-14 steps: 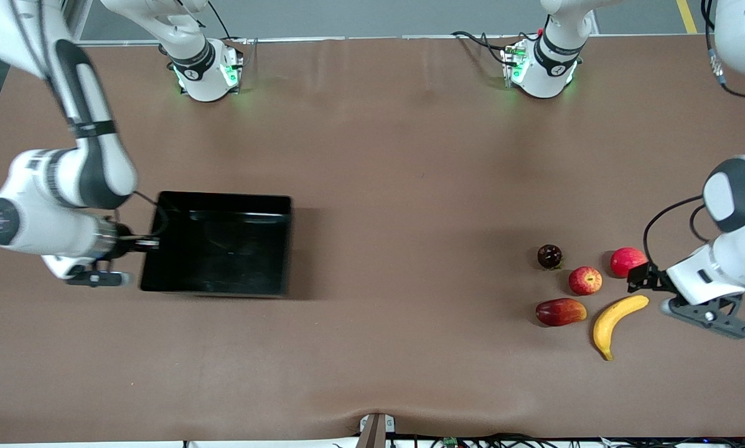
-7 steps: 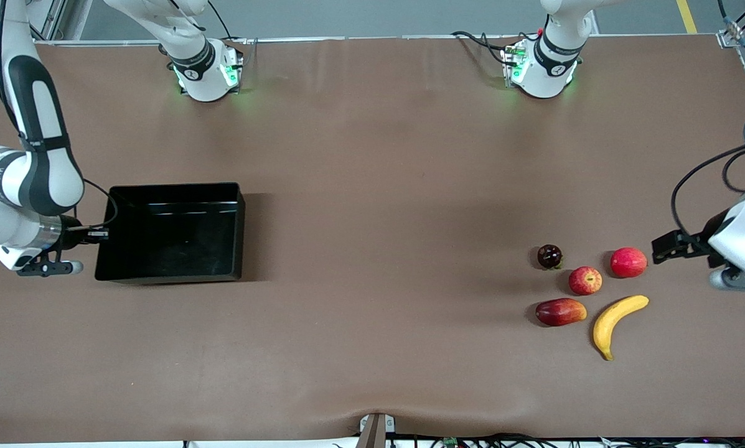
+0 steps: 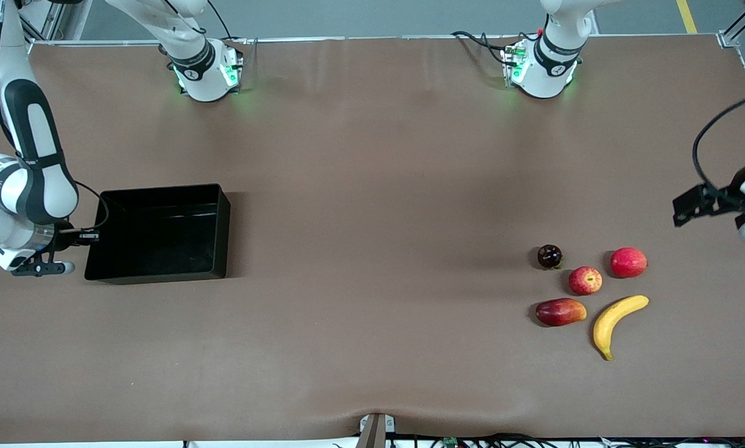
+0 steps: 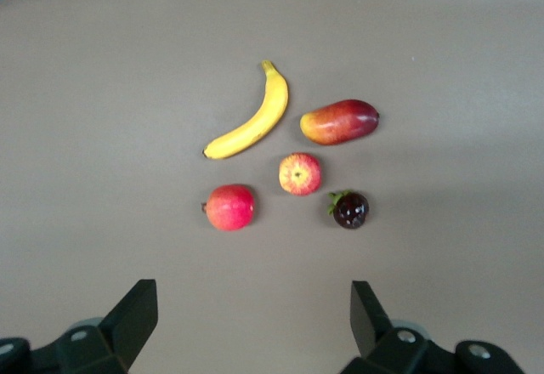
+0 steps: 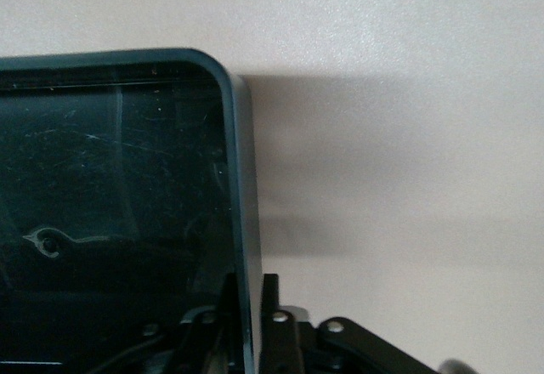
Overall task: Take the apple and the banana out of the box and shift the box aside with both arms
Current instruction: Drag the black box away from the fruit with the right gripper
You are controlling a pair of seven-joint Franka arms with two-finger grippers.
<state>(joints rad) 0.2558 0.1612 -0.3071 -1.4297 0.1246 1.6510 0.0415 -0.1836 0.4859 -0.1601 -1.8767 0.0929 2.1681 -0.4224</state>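
Change since earlier frames: box (image 3: 157, 233) has slid toward the right arm's end of the table, and the left gripper (image 3: 696, 204) has risen off the fruit group toward the left arm's end.
Right gripper (image 5: 246, 310): fingers straddle the box's end wall at the right arm's end, one inside and one outside, close against the rim; whether they pinch it or have just slackened cannot be told.
Left gripper state: jaws spread wide, nothing between them; it is still rising and drawing away from the fruit.
Box location: flat on the table near the right arm's end, well apart from all fruit, with nothing in it.
Apple (image 3: 585, 280): on the table, in the middle of the fruit group.
Banana (image 3: 615, 314): on the table, nearest the front camera of the group, just beside the apple.
Count: one box; one apple; one banana; one plain red round fruit (image 3: 628, 262); one elongated red fruit (image 3: 560, 312); one dark round fruit (image 3: 549, 256); two arms.
Risk 1: if the right gripper lifts away with a finger hooked on the rim, the box could tip or be dragged.
Risk 2: a low left-arm pass could scatter the round fruit.
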